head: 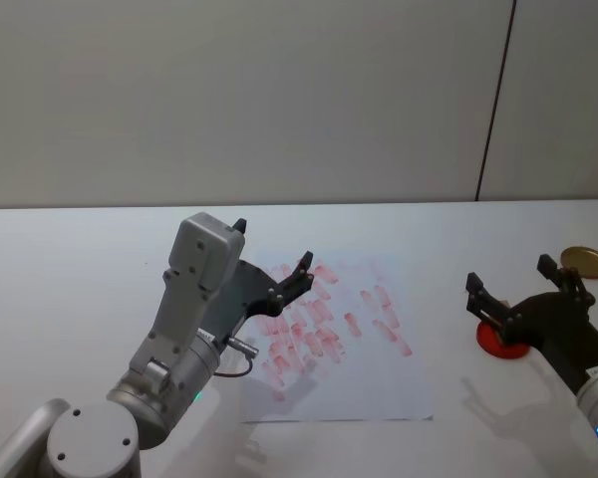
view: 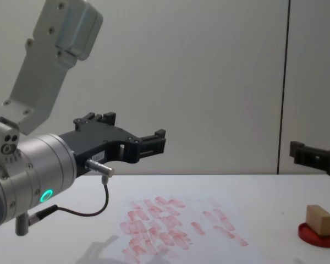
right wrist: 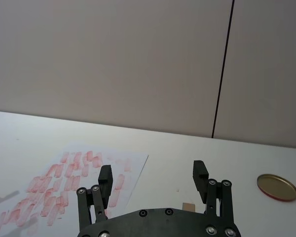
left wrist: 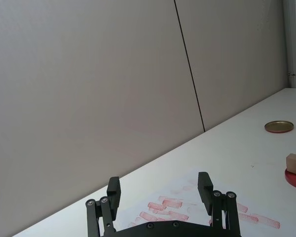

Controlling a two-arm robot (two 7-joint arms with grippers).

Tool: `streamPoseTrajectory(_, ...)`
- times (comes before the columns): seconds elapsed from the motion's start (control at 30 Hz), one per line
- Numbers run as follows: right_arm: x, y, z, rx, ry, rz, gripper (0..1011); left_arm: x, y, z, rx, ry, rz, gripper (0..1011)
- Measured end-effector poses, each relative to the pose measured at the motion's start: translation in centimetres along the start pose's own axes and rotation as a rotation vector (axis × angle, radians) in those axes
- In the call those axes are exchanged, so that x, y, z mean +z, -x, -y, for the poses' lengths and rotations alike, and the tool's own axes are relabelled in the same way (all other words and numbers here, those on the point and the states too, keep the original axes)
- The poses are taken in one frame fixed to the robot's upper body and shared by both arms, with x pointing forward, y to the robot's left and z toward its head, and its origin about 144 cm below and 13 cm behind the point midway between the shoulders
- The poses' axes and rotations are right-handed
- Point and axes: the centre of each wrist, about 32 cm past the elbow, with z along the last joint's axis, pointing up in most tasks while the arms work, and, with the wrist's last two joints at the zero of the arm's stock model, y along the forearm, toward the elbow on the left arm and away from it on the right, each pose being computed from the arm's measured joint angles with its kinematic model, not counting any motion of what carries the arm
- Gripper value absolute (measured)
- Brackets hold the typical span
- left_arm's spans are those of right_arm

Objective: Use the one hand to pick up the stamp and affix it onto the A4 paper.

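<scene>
White bench [head: 70,259], grey wall. Stamp [view: 319,219] sits on the red ink pad [view: 311,235]; right gripper [head: 511,279] hovers above the pad, jaws spread. We're pre-grasp: next, descend and pinch the stamp. Left gripper [left wrist: 158,180] parked over A4 paper [head: 379,383] beside the pad, jaws spread.
</scene>
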Motion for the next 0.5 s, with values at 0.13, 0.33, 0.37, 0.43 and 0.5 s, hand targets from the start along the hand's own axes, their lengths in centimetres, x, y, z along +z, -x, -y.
streamPoseTrajectory(0.13, 0.2, 0.4, -0.2, -0.026, 0.031, -0.012, 1001, 0.0, 0.0, 0.0, 0.000, 0.000, 0.000, 993)
streamPoseTrajectory(0.33, 0.5, 1.1, -0.7, -0.084, 0.103, -0.047, 1001, 0.0, 0.0, 0.0, 0.000, 0.000, 0.000, 993)
streamPoseTrajectory(0.37, 0.5, 1.1, -0.7, -0.084, 0.103, -0.047, 1001, 0.0, 0.0, 0.0, 0.000, 0.000, 0.000, 993)
streamPoseTrajectory(0.43, 0.5, 1.2, -0.9, -0.104, 0.126, -0.058, 1001, 0.0, 0.0, 0.0, 0.000, 0.000, 0.000, 993)
streamPoseTrajectory(0.5, 0.4, 1.3, -1.2, -0.123, 0.151, -0.068, 1001, 0.0, 0.0, 0.0, 0.000, 0.000, 0.000, 993)
